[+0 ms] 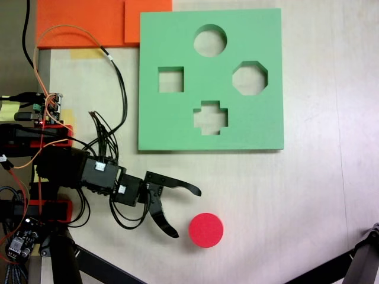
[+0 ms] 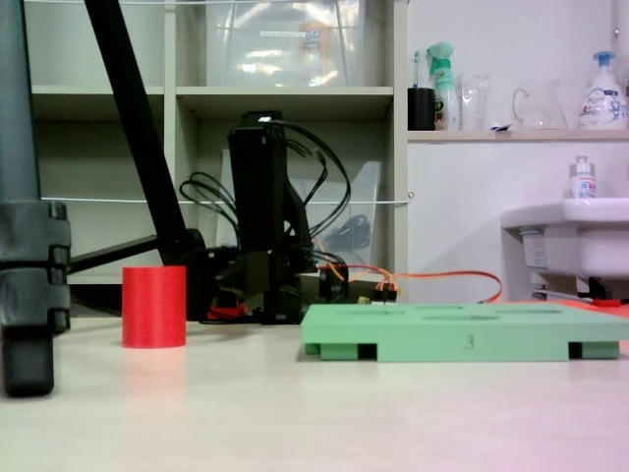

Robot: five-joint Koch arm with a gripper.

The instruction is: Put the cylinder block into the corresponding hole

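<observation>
The cylinder block (image 1: 206,229) is a short red foam cylinder standing upright on the pale table, near the bottom of a fixed view. From the side it shows as a red drum (image 2: 154,306) left of the arm (image 2: 260,226). My gripper (image 1: 186,213) is open, its two black curved jaws spread just left of the block, and nothing is between them. The green foam board (image 1: 177,35) lies flat above, also seen edge-on (image 2: 462,334). Its circular hole (image 1: 210,40) sits near the board's top edge, far from the block.
The board also has a square cutout (image 1: 170,80), an octagonal cutout (image 1: 250,78) and a cross-shaped cutout (image 1: 210,116). Orange foam sheets (image 1: 77,23) lie at the top left. Cables (image 1: 118,83) trail by the arm's base. Black tripod legs (image 1: 361,260) (image 2: 29,246) stand near the block.
</observation>
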